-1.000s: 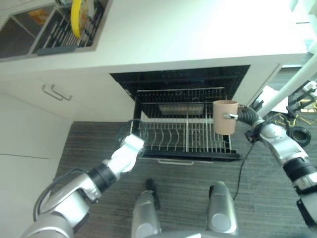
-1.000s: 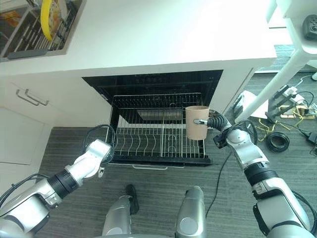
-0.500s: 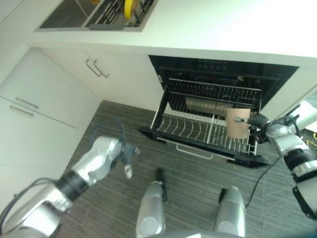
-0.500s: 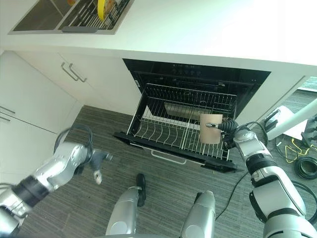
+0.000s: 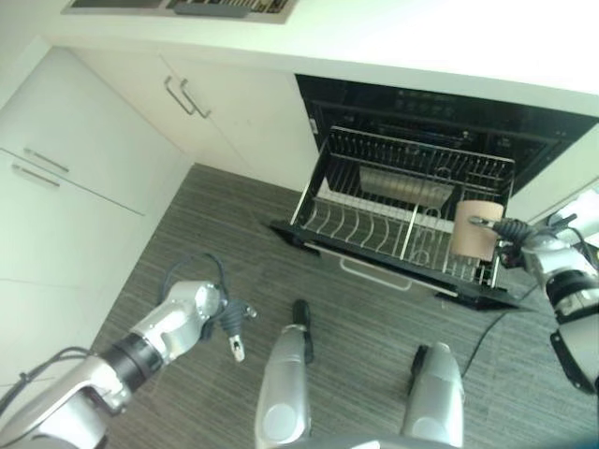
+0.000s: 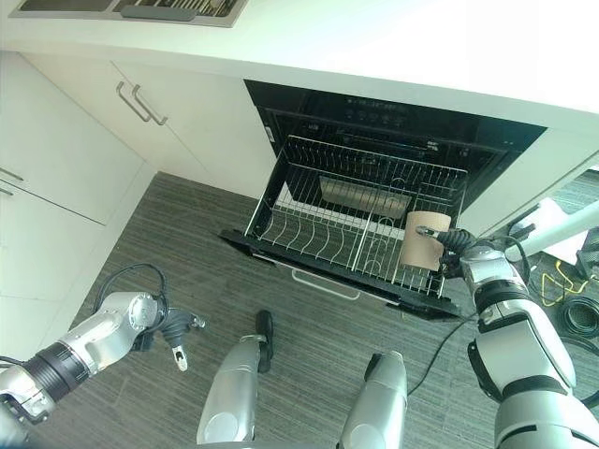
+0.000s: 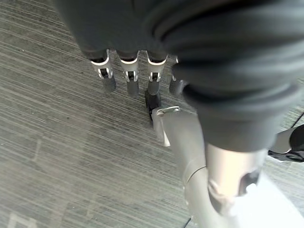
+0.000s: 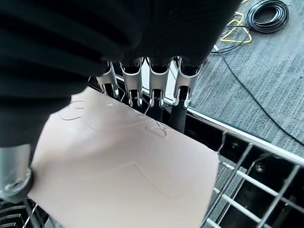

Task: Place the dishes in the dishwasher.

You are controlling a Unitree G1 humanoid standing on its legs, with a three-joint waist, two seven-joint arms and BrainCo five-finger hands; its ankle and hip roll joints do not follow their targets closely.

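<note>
The dishwasher stands open with its wire rack point(image 5: 393, 224) pulled out like a drawer. My right hand point(image 6: 457, 243) is shut on a tan cup point(image 5: 474, 241), held tipped on its side at the rack's front right corner. In the right wrist view the cup point(image 8: 118, 166) lies against the fingers point(image 8: 156, 90), with rack wires just beyond it. Whether it touches the rack I cannot tell. My left hand point(image 5: 229, 320) hangs low over the grey floor, well left of the rack. Its fingers point(image 7: 128, 76) are straight and hold nothing.
A white counter point(image 5: 421, 37) runs above the dishwasher, with a sink's dish rack point(image 6: 178, 9) at its far left end. White cabinets with bar handles point(image 5: 94, 140) line the left side. Cables point(image 6: 566, 304) lie coiled on the floor at right.
The camera has swung, so the whole scene shifted. My left hand moved from beside the rack's left edge farther out to the left. The right hand kept the cup and came lower at the rack's right corner.
</note>
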